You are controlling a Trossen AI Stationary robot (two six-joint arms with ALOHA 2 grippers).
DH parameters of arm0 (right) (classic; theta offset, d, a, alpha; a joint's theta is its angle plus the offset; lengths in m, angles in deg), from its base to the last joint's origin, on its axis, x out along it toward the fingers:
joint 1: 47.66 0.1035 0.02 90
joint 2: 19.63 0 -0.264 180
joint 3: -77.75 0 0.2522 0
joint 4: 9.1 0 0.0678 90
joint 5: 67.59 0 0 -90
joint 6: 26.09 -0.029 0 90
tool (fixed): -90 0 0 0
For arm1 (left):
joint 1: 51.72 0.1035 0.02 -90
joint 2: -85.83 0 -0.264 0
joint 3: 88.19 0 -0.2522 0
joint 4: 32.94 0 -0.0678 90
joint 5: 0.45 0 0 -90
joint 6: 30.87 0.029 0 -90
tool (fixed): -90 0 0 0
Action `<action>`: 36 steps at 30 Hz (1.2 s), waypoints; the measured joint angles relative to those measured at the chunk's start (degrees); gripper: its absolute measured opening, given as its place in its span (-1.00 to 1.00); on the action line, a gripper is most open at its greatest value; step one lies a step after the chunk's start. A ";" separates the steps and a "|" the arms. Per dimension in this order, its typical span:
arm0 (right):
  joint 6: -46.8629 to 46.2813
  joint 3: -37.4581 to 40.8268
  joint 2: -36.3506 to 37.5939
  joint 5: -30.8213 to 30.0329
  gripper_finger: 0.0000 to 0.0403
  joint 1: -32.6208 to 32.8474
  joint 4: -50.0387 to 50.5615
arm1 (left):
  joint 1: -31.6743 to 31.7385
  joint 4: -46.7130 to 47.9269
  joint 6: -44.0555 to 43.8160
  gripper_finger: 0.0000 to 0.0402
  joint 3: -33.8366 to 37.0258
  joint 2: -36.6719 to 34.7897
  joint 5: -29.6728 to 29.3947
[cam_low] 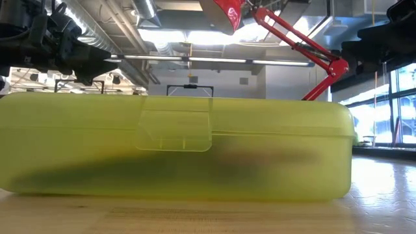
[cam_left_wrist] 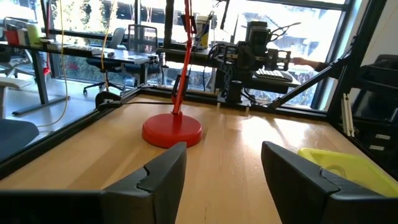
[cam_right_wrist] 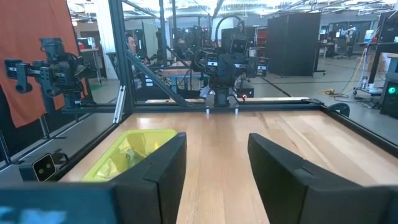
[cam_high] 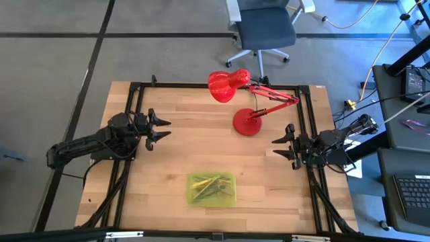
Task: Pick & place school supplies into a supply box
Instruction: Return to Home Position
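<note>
The supply box is seen lying flat on the wooden table, midway between the two arms and toward the edge opposite the red desk lamp. Its lid is shut down, and in the low view the latch tab is seen flat against the front wall.

The school supplies are held inside. From above, thin dark and yellowish sticks are made out through the translucent lid, crossed over one another. From table height they are seen only as a dim shadow. Which is a pen and which a pencil cannot be told.

The left gripper is held over the table's left side, well apart from the box, its fingers spread with nothing between them. The right gripper is held at the right side, pointed toward the left one. It too is well apart from the box, with its fingers parted and empty.

The lamp is stood between the two grippers, nearer the far edge. Its base is flat on the wood and its head is hung out over the far rail.
</note>
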 joint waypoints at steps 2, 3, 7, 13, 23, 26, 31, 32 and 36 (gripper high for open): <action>-0.05 0.00 0.00 0.00 -0.12 0.01 0.01 | 0.00 0.02 0.00 0.01 0.00 0.00 0.00; -0.11 0.00 0.00 0.00 -0.12 0.01 -0.01 | 0.00 0.00 0.00 0.01 0.00 0.00 0.00; -0.02 0.00 0.00 0.00 -0.12 0.01 0.01 | 0.00 0.00 0.00 -0.01 0.00 0.00 0.00; -0.10 0.00 0.00 0.00 -0.12 0.01 -0.01 | -0.01 0.01 0.01 -0.01 0.00 0.00 0.00; -0.03 0.00 0.00 0.00 -0.12 0.00 0.00 | -0.02 0.01 0.00 -0.01 0.00 0.00 0.00; -0.01 0.00 0.00 0.00 -0.12 -0.01 -0.01 | 0.00 0.00 0.00 0.00 0.00 0.00 0.00; 0.01 0.00 0.00 0.00 -0.12 0.00 -0.01 | 0.00 0.00 0.01 -0.02 0.00 0.00 0.00; 0.01 0.00 0.00 0.00 -0.12 0.00 0.00 | 0.00 0.00 0.02 -0.02 0.00 0.00 0.00; 0.02 0.00 0.00 0.00 -0.12 0.01 -0.01 | 0.00 0.02 0.02 -0.02 0.00 0.00 0.00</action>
